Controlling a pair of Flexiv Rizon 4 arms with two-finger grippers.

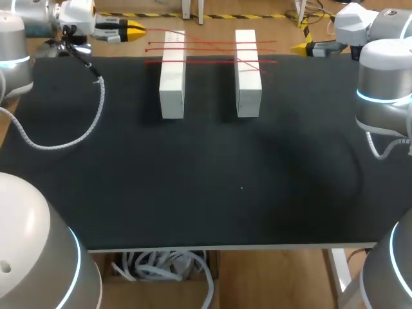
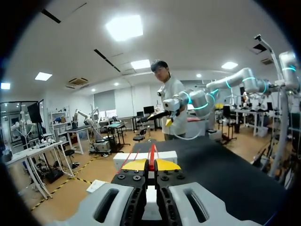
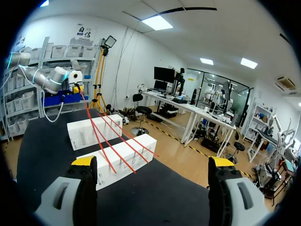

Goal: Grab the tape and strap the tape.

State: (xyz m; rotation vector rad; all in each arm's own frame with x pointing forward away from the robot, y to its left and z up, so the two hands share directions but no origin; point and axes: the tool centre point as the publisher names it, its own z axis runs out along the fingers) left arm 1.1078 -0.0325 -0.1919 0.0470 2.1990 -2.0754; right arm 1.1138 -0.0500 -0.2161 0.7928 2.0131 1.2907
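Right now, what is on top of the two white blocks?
Red tape strands cross the tops of both white blocks near their far ends; only the surface beneath each strand is covered.

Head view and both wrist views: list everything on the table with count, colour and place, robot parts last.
table: one, black, fills the middle of the head view.
white blocks: two, white, side by side but apart at the table's far middle.
red tape: several strands, red, stretched across both blocks' tops, only one running to the left gripper.
coiled cable: one, white, looping from the left arm over the table's left part.
left gripper: one, yellow tips, far left corner, shut on the red tape.
right gripper: one, yellow tips, far right edge, open, holding nothing.
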